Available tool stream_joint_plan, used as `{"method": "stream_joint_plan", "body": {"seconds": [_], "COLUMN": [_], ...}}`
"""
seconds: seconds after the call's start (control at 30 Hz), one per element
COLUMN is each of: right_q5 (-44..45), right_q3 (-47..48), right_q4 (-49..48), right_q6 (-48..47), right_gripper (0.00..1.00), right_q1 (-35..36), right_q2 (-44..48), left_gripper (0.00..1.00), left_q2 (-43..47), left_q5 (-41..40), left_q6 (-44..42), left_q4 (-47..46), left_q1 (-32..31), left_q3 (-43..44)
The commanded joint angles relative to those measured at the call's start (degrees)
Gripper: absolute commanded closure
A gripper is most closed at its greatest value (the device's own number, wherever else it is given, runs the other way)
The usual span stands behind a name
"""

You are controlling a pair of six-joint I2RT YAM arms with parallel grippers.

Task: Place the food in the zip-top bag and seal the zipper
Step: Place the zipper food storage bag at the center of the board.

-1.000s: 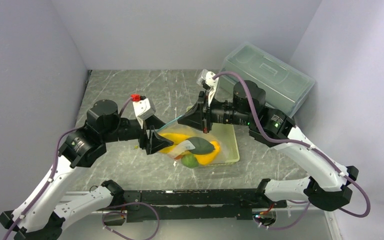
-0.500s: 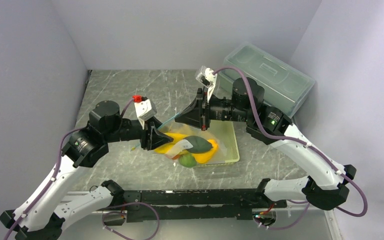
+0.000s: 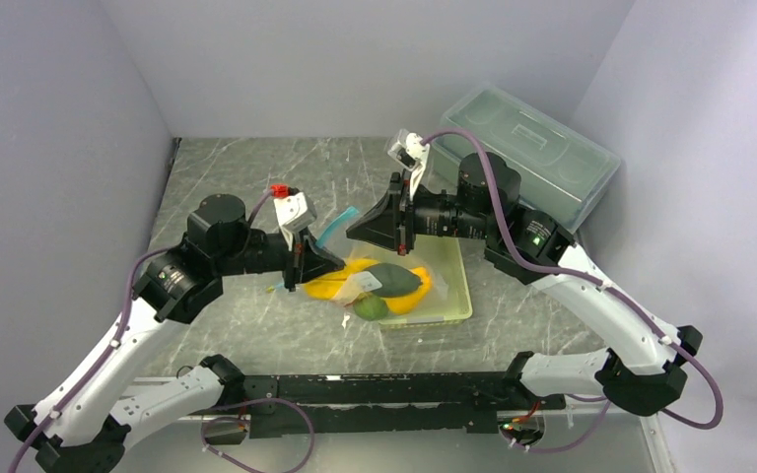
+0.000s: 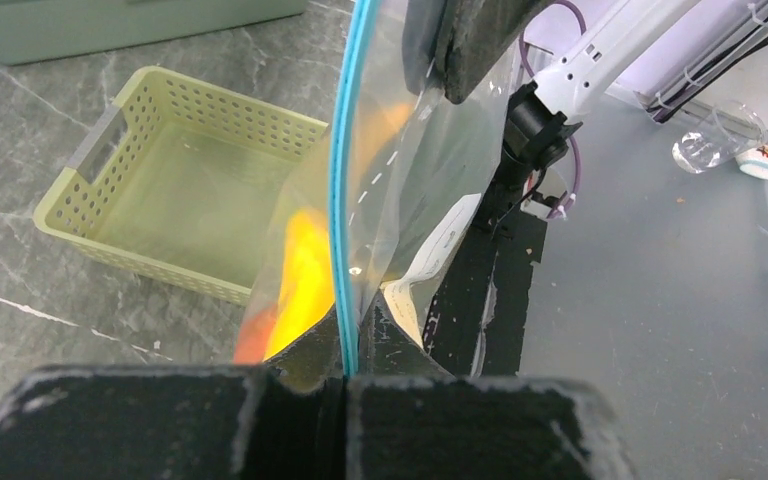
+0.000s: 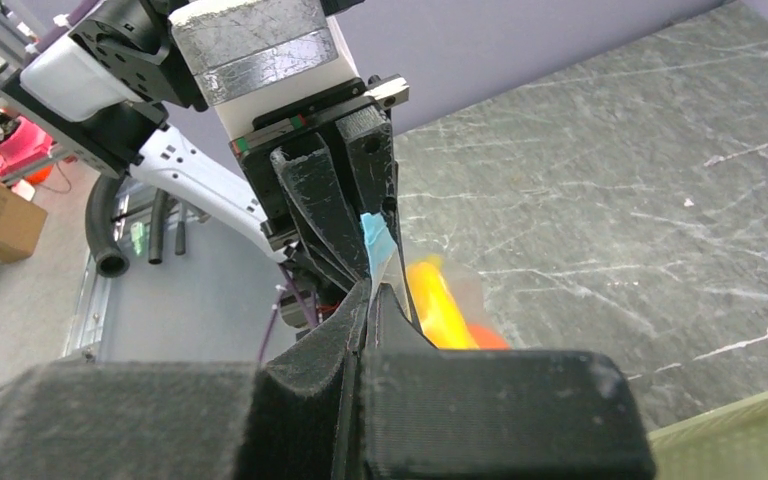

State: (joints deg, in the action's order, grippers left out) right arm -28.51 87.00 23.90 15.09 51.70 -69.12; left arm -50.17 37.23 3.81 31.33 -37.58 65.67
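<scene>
The zip-top bag (image 3: pixel 365 284), holding the food (image 3: pixel 394 281), sags at mid-bench across the left rim of the green basket (image 3: pixel 465 288). Its blue zipper (image 4: pixel 339 200) runs from the left fingers (image 4: pixel 343 398), clamped shut on it, to a free end beside the shut right fingers. The grey marbled bench (image 3: pixel 237 177) spreads open to the left and far side. A lidded box (image 3: pixel 532 143) fills the far right corner, against plain walls (image 3: pixel 59 148).

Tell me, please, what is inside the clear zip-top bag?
Through the zip-top bag you can see a dark green avocado, a green fruit and yellow-orange pieces. The avocado, a white label and the crinkled plastic cover anything else inside.
</scene>
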Motion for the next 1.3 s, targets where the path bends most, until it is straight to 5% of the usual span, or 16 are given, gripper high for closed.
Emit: {"method": "stream_joint_plan", "body": {"seconds": [0.0,0.1,0.43,0.6,1.03,1.27], "right_q5": [1.8,3.1,9.9,11.2,15.7,18.1], "right_q3": [-0.7,-0.5,-0.7,-0.9,-8.4,-15.3], "right_q4": [-3.6,-2.6,0.1,1.2,2.1,0.6], "right_q6": [-0.1,-0.7,-2.7,-3.5,-3.1,-1.7], "right_gripper": [1.0,0.99,0.45,0.32,0.27,0.26], "right_q1": [-0.6,-1.0,-2.7,-3.5,-4.7,-4.8], "right_q2": [2.4,2.9,6.7,8.0,13.0,16.9], "left_gripper": [1.0,1.0,1.0,1.0,1.0,1.0], "left_q2": [0.4,0.5,0.9,0.7,-2.4,-7.2], "left_q5": [-0.1,-1.6,-7.8,-13.5,-36.8,-56.7], "left_q6": [-0.3,-0.5,-2.1,-2.9,-7.3,-13.2], "left_q4": [-0.7,-0.4,1.9,3.0,4.1,1.6], "left_q1": [0.1,0.1,0.1,0.1,0.1,0.1], "left_q3": [1.2,1.1,2.8,4.0,7.1,5.9]}}
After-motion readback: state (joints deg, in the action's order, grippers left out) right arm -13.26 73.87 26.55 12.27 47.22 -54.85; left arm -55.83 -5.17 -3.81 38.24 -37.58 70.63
